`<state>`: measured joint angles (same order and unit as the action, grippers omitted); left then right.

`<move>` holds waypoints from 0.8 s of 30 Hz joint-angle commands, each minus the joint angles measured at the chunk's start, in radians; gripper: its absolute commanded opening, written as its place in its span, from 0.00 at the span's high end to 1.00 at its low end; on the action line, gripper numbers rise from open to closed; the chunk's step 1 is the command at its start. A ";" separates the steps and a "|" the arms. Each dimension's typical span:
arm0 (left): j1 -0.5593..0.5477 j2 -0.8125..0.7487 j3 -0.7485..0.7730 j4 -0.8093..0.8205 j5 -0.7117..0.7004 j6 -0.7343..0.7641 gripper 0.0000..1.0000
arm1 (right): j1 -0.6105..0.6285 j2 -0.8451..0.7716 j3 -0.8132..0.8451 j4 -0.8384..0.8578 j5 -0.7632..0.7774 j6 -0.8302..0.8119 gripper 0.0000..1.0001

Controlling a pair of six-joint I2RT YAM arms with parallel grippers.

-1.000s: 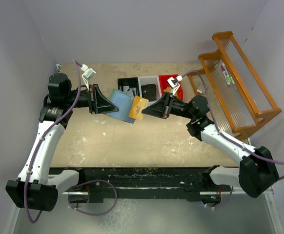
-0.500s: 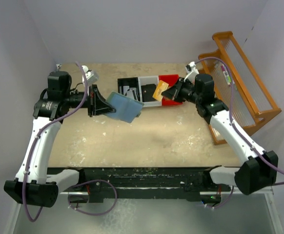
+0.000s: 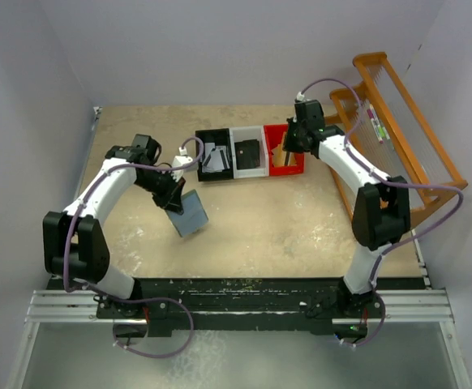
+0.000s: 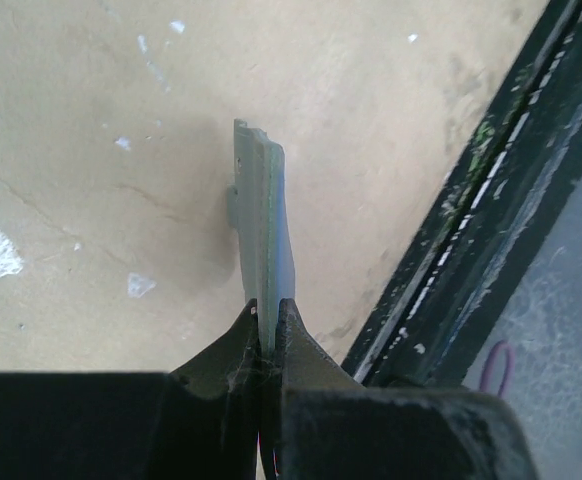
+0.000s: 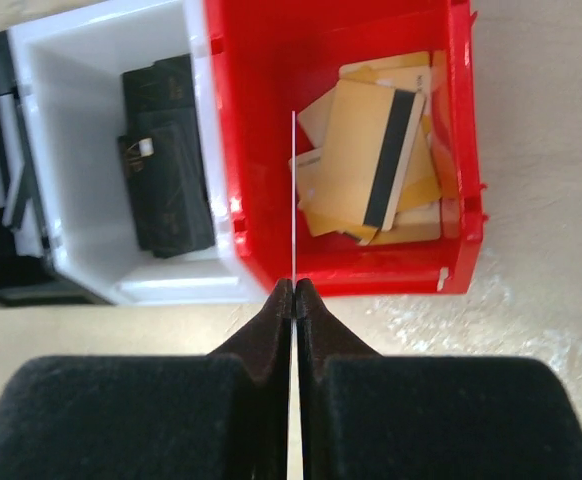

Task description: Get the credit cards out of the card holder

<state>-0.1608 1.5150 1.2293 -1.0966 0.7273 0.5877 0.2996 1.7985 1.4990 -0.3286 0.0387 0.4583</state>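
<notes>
The card point(image 5: 293, 200), judged thin, stiff, light and slippery, is hanging edge-on over the red bin point(image 5: 458, 120), the right end effector point(image 5: 293, 290) pinching one end. The left end effector point(image 4: 268, 310) is clamping the light, bendy-looking holder point(image 4: 263, 230) by its edge over the worktop point(image 4: 91, 120).

Counter point(image 3: 301, 227) is looking matt & scuffed w/ white flecks, red bin point(image 5: 251, 150) is showing glossy plastic, credit cards point(image 5: 356, 165) are looking smooth, card holder point(image 4: 266, 230) matt, rack point(image 3: 447, 188) smooth wood.
</notes>
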 commanded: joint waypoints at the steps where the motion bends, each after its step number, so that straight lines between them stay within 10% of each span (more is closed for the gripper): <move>1: -0.008 0.044 -0.007 0.058 -0.115 0.097 1.00 | -0.008 0.074 0.136 -0.054 0.086 -0.080 1.00; 5: -0.019 0.107 -0.012 0.130 -0.195 0.095 0.97 | -0.008 0.181 0.238 -0.101 0.117 -0.104 1.00; 15: -0.042 0.054 -0.017 0.205 -0.226 0.095 0.52 | -0.010 0.303 0.335 -0.141 0.088 -0.122 1.00; 24: -0.029 -0.067 0.029 0.167 -0.145 0.033 0.34 | -0.010 0.205 0.276 -0.166 0.171 -0.093 0.40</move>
<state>-0.1989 1.5238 1.2053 -0.9329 0.5240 0.6548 0.2935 2.1262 1.7924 -0.4770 0.1406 0.3519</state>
